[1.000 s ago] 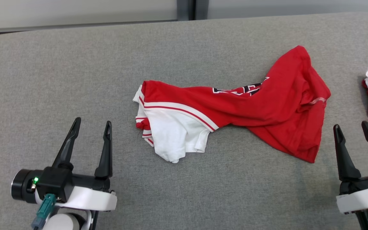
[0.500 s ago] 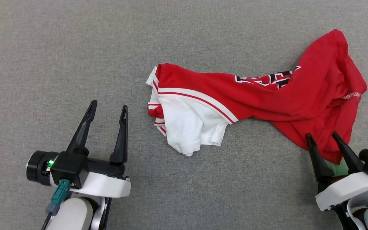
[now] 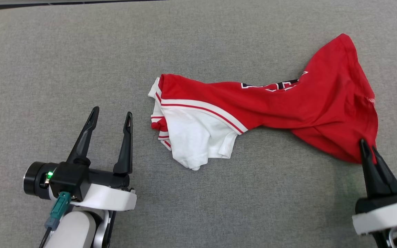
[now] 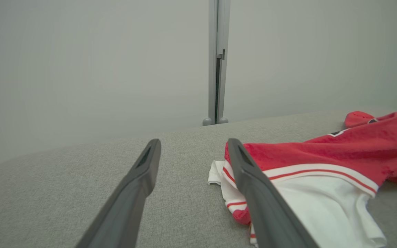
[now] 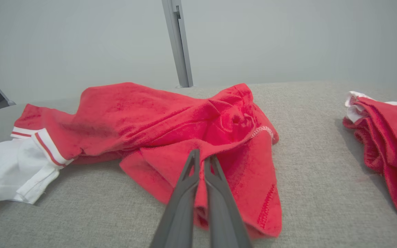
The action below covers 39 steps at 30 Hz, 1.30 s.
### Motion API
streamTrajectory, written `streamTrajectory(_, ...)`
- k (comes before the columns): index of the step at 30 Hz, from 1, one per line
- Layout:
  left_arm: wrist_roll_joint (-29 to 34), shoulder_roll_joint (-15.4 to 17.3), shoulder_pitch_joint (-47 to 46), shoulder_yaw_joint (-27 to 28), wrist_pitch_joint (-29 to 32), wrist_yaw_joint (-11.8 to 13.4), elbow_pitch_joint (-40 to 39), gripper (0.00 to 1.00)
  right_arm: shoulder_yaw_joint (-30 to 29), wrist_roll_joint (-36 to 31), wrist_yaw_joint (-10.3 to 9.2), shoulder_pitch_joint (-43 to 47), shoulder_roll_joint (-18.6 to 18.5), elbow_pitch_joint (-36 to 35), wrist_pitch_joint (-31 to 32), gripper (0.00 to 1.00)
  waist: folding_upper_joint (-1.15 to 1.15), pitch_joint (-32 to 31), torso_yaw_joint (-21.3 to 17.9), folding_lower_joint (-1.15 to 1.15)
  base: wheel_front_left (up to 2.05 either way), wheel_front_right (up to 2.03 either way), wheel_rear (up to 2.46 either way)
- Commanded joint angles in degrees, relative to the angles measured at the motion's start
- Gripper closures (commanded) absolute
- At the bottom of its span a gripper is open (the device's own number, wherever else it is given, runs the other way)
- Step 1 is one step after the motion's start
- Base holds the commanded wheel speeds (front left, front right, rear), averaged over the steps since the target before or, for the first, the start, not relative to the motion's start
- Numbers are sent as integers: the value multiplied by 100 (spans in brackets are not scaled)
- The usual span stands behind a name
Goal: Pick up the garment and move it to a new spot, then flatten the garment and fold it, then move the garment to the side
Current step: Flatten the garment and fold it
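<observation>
While crumpled, red-white garment (image 3: 271,106) pinched by right pincer (image 3: 369,147)

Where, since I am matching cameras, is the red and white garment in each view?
Head view: garment centre to right, near corner pinched by the shut right tool.
Left wrist view: garment in the right half.
Right wrist view: garment from left edge to centre.
Shared landmark: its white striped sleeve.
</observation>
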Motion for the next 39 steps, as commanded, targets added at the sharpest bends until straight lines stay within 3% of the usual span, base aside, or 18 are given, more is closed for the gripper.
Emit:
streamTrajectory(1, -10, 44, 61, 40, -18, 25, 8, 0, -46, 37, -8, 280, 48, -115, -35, 100, 0, -59, -50, 0, 0, 0, 0)
streamTrajectory(6, -42, 67, 115, 58, -29, 22, -3, 0, -50, 189, -8, 879, 166, -73, -97, 100, 0, -124, -96, 0, 0, 0, 0)
streamTrajectory(12, -78, 62, 184, 39, -32, 33, 36, 0, 175, 564, -9, 1322, 261, 794, -280, 100, 0, -202, -89, 0, 0, 0, 0)
streamTrajectory(13, -85, 63, 192, 39, -33, 45, 39, 0, 224, 593, -10, 1317, 243, 990, -257, 90, 0, -219, -89, 0, 0, 0, 0)
streamTrajectory(14, -94, 68, 193, 45, -34, 61, 37, 0, 259, 629, -12, 1256, 230, 1163, -281, 90, 0, -232, -91, 0, 0, 0, 0)
streamTrajectory(15, -103, 77, 200, 57, -34, 73, 40, 0, 298, 681, -12, 1177, 238, 1248, -362, 0, 0, -247, -100, 0, 0, 0, 0)
streamTrajectory(19, -119, 107, 362, 114, -30, 160, 42, 0, 240, 646, -11, 877, 99, 1135, -687, 0, 0, -368, -167, 0, 0, 0, 0)
streamTrajectory(26, -196, 131, 660, 215, -12, 309, -21, 0, -100, 143, -8, 587, -143, 333, -815, 0, 0, -661, -250, 0, 0, 0, 0)
streamTrajectory(39, -252, 201, 1139, 145, 169, 435, -233, 0, -79, -302, -9, 518, -130, -508, -168, 0, 0, -1098, -176, 0, 0, 0, 0)
